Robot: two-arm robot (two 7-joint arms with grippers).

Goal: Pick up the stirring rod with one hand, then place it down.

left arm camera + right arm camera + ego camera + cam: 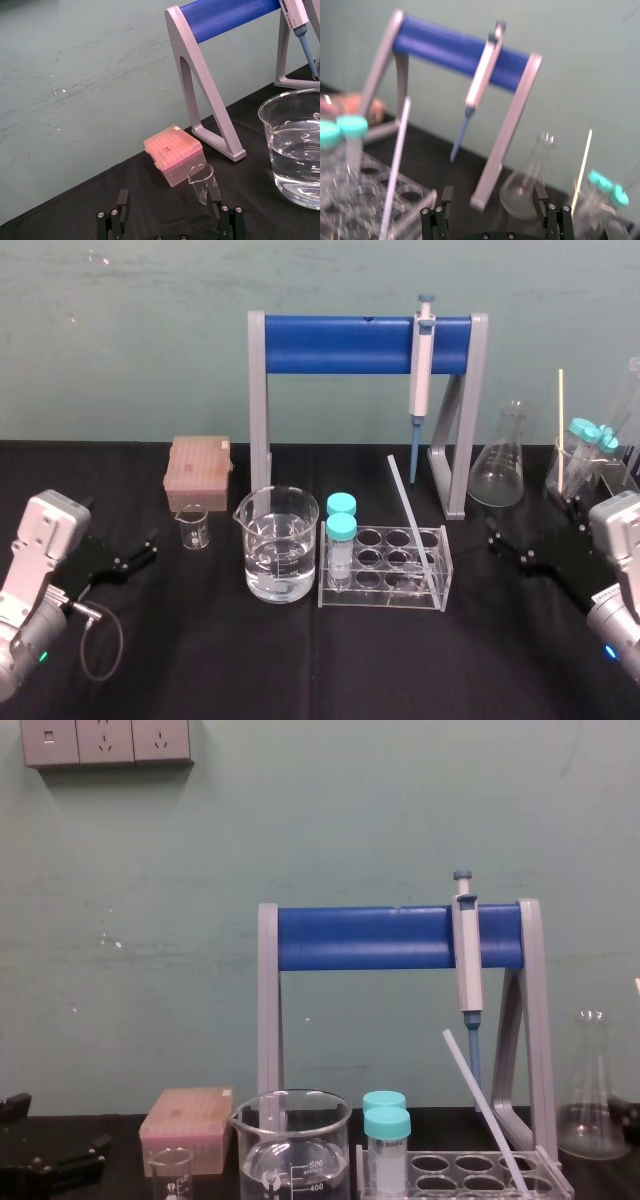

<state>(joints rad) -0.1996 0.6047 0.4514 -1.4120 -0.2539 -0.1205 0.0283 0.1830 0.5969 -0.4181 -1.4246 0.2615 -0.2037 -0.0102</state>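
The left gripper [140, 550] rests low over the black counter [300, 660] at the robot's left. Its fingers are spread wide and hold nothing. In the left wrist view the left gripper [169, 200] frames bare cloth, with a small beaker [201, 183] and a pink tip box [172, 154] just beyond its tips. The right gripper [508, 545] hovers at the robot's right, also spread wide and empty. It is near the right end of the clear tube rack [380, 600] but well apart from it. In the right wrist view the right gripper [493, 192] touches nothing. The stirring rod [413, 523] stands in the rack, with its lower end down in a well at the rack's right end. Its long axis is steeply tilted, so the upper end rises back and toward the robot's left. The chest view shows the stirring rod [485, 1110] slanting up to the left, with its tip in front of the blue-barred stand [380, 937] that carries the pipette [467, 965]. Seen from the right wrist, the stirring rod [395, 170] rises out of the rack beside two teal-capped tubes [345, 131].
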